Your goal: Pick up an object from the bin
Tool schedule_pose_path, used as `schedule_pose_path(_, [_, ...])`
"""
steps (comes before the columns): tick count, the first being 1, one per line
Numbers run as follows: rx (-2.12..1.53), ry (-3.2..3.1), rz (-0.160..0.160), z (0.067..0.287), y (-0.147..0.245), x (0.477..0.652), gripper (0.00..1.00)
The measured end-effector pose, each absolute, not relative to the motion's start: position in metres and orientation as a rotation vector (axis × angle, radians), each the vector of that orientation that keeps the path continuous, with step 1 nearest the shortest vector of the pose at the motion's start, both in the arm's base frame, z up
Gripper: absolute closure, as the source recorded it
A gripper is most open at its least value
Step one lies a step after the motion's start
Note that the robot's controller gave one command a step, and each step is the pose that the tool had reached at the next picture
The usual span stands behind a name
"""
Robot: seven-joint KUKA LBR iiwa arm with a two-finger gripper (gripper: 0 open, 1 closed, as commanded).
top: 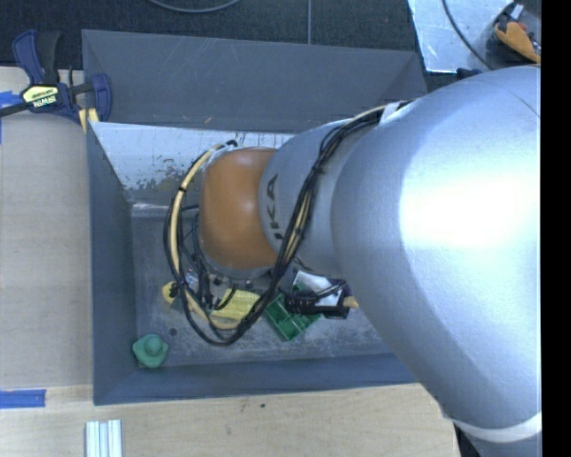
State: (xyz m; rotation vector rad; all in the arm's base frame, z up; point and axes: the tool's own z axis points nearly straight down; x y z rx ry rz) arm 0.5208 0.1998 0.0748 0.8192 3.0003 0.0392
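The arm's orange wrist cover [236,208] hangs low over the middle of the bin [109,255]. Whether the pincer beneath it is open or holds anything, I cannot tell. Just under it, toward the near side, lie a yellow piece [234,305] and a green block [287,322]. It would be best to close on one piece only, then lift straight up, keeping the cables [179,219] from snagging.

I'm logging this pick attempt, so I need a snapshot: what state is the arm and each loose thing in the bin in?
arm, reaching down into the bin from the right, wrist low over the floor.
green knobbed piece, lying alone in the view's lower left corner.
yellow thing, lying on the floor, partly hidden under the wrist.
flat green thing, lying beside the yellow thing, partly hidden.
white thing, mostly hidden under the arm.
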Motion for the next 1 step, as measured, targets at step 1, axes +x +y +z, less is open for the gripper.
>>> schedule_pose_path(1, [0.820, 3.000, 0.039, 0.0748, 0.1998, 0.5208, 1.00])
